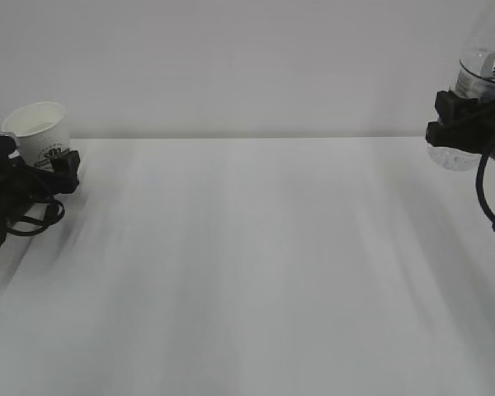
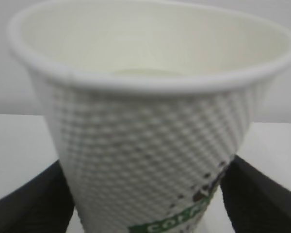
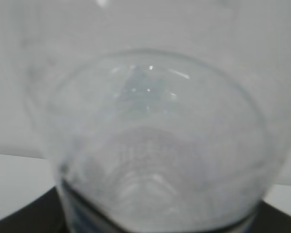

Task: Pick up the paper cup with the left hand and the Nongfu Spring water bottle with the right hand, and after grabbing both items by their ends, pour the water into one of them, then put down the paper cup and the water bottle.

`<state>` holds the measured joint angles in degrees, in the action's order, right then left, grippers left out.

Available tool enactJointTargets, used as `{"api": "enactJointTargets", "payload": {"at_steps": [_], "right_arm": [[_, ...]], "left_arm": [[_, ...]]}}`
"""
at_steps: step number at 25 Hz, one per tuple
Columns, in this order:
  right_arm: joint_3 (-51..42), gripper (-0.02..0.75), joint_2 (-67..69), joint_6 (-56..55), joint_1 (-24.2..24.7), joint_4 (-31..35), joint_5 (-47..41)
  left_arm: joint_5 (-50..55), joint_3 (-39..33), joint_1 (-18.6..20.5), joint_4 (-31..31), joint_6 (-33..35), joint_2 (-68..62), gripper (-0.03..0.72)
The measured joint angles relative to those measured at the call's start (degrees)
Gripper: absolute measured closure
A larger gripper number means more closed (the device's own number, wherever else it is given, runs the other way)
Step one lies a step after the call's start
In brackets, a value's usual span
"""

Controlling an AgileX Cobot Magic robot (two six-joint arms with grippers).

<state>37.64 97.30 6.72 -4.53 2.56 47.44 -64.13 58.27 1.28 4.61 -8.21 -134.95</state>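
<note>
Standing at the far left: the paper cup (image 1: 40,132) sat upright on the white table (image 1: 256,264), close to the back wall (image 1: 231,58), mouth open upward.
Cup surface: white, dimpled wall, rolled rim, a dark green logo low on its side; in the left wrist view (image 2: 150,145) it filled most of the picture, blurred.
Cup contents: I could not tell whether any liquid lay inside.
Left hand: the black gripper (image 1: 41,169) sat low around the cup's base, at the left edge of the scene, with a looped cable beside it.
Left fingers: the black fingers (image 2: 29,204) flanked the lower cup on both sides; on the left a sliver of table showed between finger and cup wall, so they looked wide rather than pressing, though the blur made me unsure.
Bottle: the Nongfu Spring water bottle (image 1: 478,78) hung at the far right edge, lifted clear of the table, its rounded clear bottom (image 1: 452,157) showing below the gripper.
Bottle close up: the right wrist view showed only clear, hazy plastic (image 3: 155,145); the label was not readable.
Right hand: the black gripper (image 1: 466,124) clasped the bottle's lower body, a cable trailing down beside it.
Right fingers: closed around the bottle, holding it aloft.
Spacing: cup and bottle were well apart, bare table between them.
</note>
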Motion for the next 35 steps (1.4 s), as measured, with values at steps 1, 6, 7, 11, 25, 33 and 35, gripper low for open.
{"api": "enactJointTargets", "payload": {"at_steps": [1, 6, 7, 11, 25, 33, 35], "right_arm": [[0.0, 0.341, 0.0, 0.0, 0.0, 0.0, 0.0], [0.0, 0.341, 0.0, 0.0, 0.0, 0.0, 0.0], [0.0, 0.341, 0.0, 0.0, 0.0, 0.0, 0.0], [0.0, 0.341, 0.0, 0.0, 0.0, 0.0, 0.0], [0.0, 0.341, 0.0, 0.0, 0.0, -2.6, 0.0], [0.0, 0.342, 0.0, 0.0, 0.0, -3.0, 0.0], [0.0, 0.342, 0.0, 0.0, 0.0, -3.1, 0.0]], "left_arm": [[-0.1, -0.3, 0.0, 0.0, 0.0, 0.0, 0.001], [-0.8, -5.2, 0.0, 0.0, 0.1, 1.5, 0.002], [-0.9, -6.4, 0.0, 0.0, 0.8, 2.2, 0.003], [-1.1, -12.0, 0.0, 0.0, 2.0, 5.2, 0.006], [-1.3, -27.3, 0.0, -0.2, 2.3, 21.8, 0.035], [-1.3, -29.4, 0.0, 0.8, 2.3, 27.1, 0.076], [-1.3, -29.5, 0.0, 1.2, 2.3, 27.8, 0.087]]}}
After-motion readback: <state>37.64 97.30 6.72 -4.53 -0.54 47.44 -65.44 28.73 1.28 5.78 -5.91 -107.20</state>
